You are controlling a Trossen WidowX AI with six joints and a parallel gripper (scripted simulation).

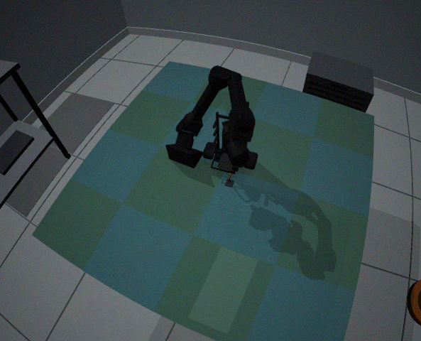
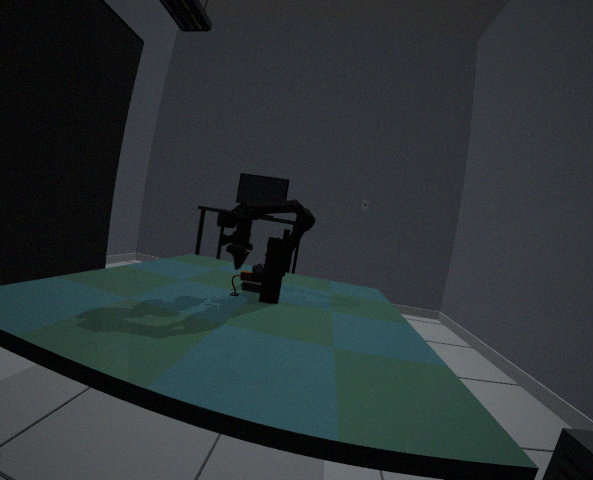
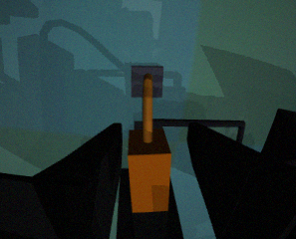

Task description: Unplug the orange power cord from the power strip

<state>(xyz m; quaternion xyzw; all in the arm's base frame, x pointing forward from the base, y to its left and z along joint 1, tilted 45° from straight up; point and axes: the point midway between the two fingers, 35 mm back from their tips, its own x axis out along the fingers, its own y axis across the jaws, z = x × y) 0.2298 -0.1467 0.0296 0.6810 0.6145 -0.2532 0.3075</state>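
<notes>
The orange plug (image 3: 149,181) (image 2: 248,275) stands upright between my fingers in the wrist view. My gripper (image 3: 154,131) (image 2: 238,267) is open around it, with a gap on each side. The black power strip (image 3: 152,226) (image 2: 251,287) shows behind and below the plug; whether the plug's prongs sit in it cannot be told. The orange cord (image 3: 148,112) (image 2: 232,282) (image 1: 229,177) bends from the plug's end to a small purple-grey plate (image 3: 137,90) (image 1: 228,183) on the table. The arm hides the plug in the top view.
A thin black frame (image 3: 202,122) (image 1: 219,128) stands beside the strip. A dark slanted panel (image 1: 184,155) is at the arm's base. The checkered table (image 1: 140,249) (image 2: 286,372) carries the arm's shadow. A desk and a grey cabinet (image 1: 341,74) stand beyond its edges.
</notes>
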